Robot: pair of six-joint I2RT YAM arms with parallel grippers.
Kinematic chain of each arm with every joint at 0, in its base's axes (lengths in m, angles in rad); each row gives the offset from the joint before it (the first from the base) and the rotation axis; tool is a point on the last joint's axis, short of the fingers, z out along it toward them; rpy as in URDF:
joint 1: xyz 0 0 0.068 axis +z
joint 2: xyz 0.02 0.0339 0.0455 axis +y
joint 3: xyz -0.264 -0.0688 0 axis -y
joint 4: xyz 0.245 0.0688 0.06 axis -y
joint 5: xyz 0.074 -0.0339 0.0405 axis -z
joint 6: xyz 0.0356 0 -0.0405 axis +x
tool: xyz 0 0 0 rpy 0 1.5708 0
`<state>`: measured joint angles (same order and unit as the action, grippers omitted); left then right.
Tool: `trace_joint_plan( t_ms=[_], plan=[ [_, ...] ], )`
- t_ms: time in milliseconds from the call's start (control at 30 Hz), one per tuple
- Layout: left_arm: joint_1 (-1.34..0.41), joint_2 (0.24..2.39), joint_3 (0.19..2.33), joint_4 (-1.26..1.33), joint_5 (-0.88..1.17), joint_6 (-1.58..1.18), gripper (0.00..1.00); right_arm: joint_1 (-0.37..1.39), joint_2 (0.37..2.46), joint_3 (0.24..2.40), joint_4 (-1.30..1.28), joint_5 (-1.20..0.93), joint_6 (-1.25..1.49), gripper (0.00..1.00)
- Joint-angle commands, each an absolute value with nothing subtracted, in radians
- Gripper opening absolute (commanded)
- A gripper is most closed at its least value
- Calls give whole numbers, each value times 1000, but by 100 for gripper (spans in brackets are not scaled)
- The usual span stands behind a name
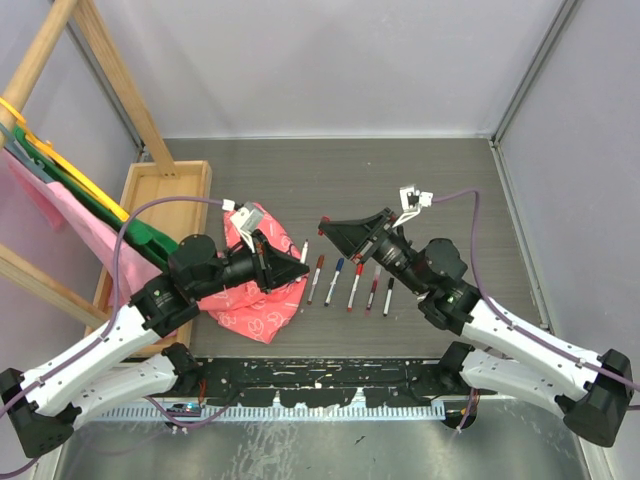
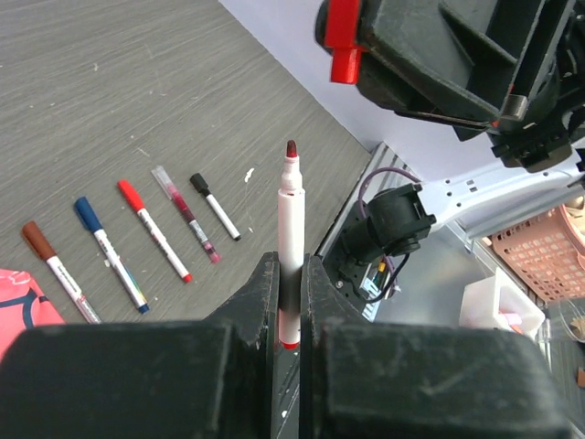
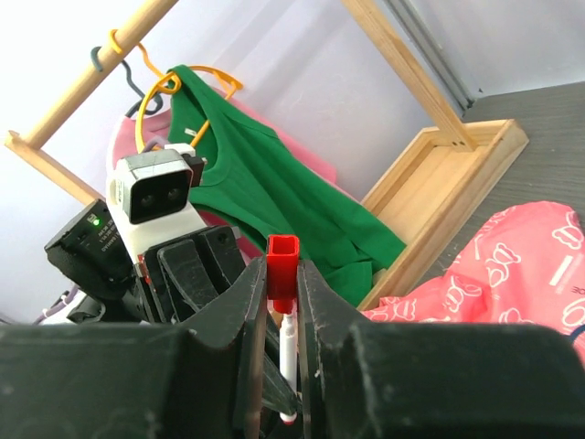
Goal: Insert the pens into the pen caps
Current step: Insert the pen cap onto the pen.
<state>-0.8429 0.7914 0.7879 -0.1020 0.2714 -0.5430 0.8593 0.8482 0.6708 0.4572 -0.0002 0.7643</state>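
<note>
Pens point(image 1: 355, 285) lie five in a row on the dark desk point(image 1: 420, 160), around its middle and towards the near edge. All look capped already. A wooden rack point(image 1: 118, 80) hung with clothes stands at the far left corner, and a pink cloth point(image 1: 250, 305) is spread just left of the row.

Above the cloth's right edge, the left end effector point(image 2: 290, 274) is clamped narrow on a sixth pen point(image 2: 291, 210). It grips low on the white barrel, with the dark red tip standing free. Facing it, the right end effector point(image 3: 281, 288) pinches a red cap point(image 3: 282, 261) between its fingers. In the left wrist view, cap and tip are apart, with the cap off to one side of the pen's line.

To do this step well, I judge the cap's mouth should first be brought onto the pen's axis and only then pushed straight along it, slowly. A grip so low on the barrel could let the pen swing under a skewed push. Both holds need to be firm until the cap seats.
</note>
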Motion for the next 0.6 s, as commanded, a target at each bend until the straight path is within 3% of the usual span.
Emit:
trace_joint_plan(
  t_ms=[0,567],
  plan=[
    [-844,774,794,5,334,-545,0,882,874,739,584,-1,735,0],
    [-844,791,802,20,360,-545,0,900,916,739,594,-38,738,0]
  ],
)
